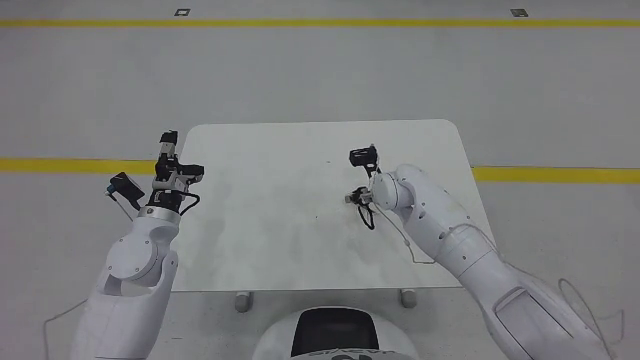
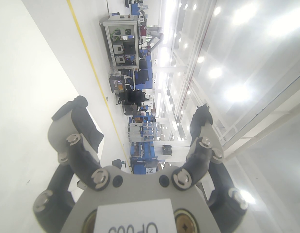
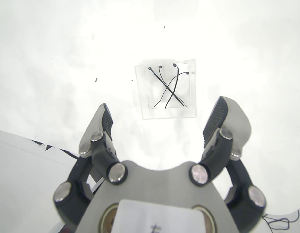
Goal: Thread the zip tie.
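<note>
Zip ties (image 3: pixel 168 88) in faint clear tray (image 3: pixel 169 114)

White table (image 1: pixel 300 230) with a clear square tray (image 3: pixel 169 113), grey floor (image 1: pixel 300 80) with two yellow lines (image 1: pixel 300 23)

Zip ties (image 3: pixel 168 88), seemingly in tray (image 3: pixel 169 114)

White label (image 2: pixel 134 215) behind the left hand (image 2: pixel 140 106) bears cut-off, illegible print
</note>
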`<state>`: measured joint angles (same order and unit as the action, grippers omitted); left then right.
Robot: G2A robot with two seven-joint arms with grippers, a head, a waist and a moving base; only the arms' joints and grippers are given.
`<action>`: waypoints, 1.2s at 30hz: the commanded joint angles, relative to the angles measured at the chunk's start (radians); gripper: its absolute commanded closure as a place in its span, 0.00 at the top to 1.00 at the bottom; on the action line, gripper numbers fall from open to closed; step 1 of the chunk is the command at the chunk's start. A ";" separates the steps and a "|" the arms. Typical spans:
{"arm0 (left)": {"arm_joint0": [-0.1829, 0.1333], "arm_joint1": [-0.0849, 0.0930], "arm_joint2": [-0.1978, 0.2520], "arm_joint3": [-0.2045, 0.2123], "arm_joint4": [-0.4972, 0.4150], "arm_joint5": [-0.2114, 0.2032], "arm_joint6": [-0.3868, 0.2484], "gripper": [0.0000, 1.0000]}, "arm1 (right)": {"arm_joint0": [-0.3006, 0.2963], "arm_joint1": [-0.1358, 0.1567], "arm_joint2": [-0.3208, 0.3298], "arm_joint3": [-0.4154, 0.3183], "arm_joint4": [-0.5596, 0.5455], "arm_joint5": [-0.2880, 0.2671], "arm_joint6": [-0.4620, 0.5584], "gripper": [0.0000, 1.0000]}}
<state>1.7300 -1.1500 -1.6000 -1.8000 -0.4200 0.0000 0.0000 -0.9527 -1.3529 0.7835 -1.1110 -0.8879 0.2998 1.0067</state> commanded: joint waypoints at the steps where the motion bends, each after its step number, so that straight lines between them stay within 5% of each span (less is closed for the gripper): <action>1: 0.000 0.000 0.000 0.000 0.000 0.000 0.000 1.00 | 0.022 -0.011 -0.013 0.036 0.007 0.015 0.013 1.00; 6: 0.000 0.000 0.000 0.000 0.000 0.000 0.000 1.00 | 0.063 -0.036 -0.033 0.118 0.043 0.022 0.015 1.00; 36: 0.000 0.000 0.000 0.000 0.000 0.000 0.000 1.00 | -0.004 -0.033 0.008 0.076 0.048 0.033 -0.084 1.00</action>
<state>1.7300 -1.1500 -1.6000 -1.8000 -0.4200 0.0000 0.0000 -0.9543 -1.3865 0.7898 -1.0321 -0.8373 0.3311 0.9215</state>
